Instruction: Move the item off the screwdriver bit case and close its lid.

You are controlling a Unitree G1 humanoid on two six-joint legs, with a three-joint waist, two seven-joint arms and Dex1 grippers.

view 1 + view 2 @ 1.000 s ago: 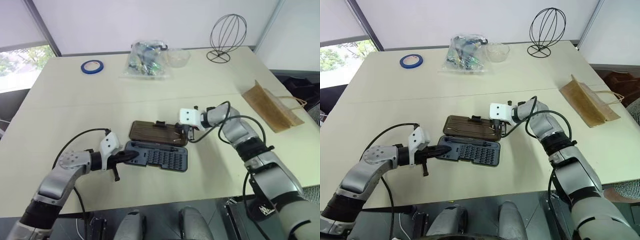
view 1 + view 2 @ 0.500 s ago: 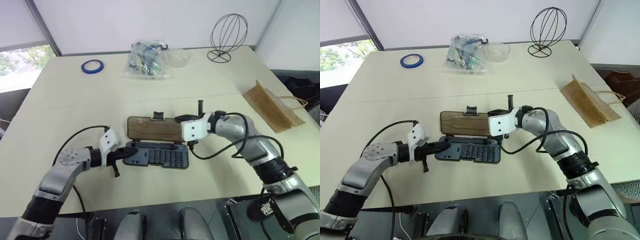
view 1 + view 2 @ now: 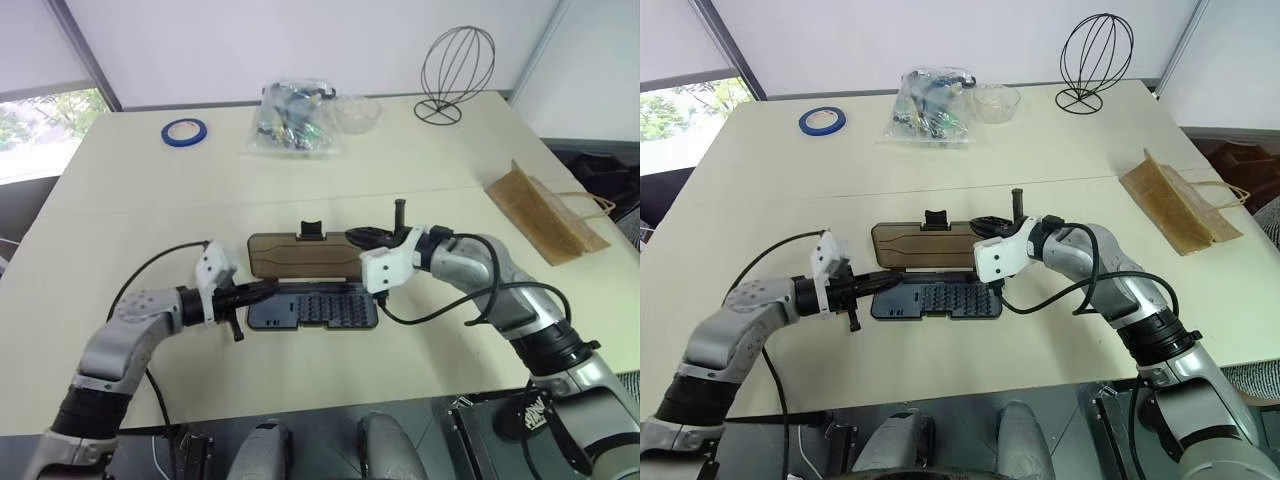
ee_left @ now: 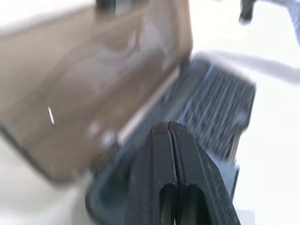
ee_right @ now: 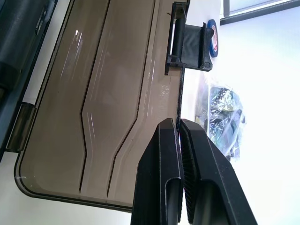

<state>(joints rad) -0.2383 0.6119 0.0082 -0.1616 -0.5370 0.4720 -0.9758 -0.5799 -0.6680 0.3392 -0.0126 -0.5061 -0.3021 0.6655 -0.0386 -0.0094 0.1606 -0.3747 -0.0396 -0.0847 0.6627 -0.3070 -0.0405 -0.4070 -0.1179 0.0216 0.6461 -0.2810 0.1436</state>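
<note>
We find the screwdriver bit case (image 3: 312,305) at the counter's (image 3: 150,215) centre, tray flat, rows of bits showing. The lid (image 3: 300,255) stands raised at the tray's 12 o'clock edge, latch tab uppermost. The right gripper (image 5: 177,129) meets the lid's edge near the latch, jaws pressed together on that edge. The left gripper (image 3: 262,291) sits at the tray's 9 o'clock end, jaws pressed together, tips just above the tray. The item (image 3: 540,215), a brown paper bag, lies well apart at 3 o'clock, near the counter's edge. At 12 o'clock we note a clear plastic bag (image 3: 292,120), blue tape roll (image 3: 184,131) and wire stand (image 3: 455,72).
</note>
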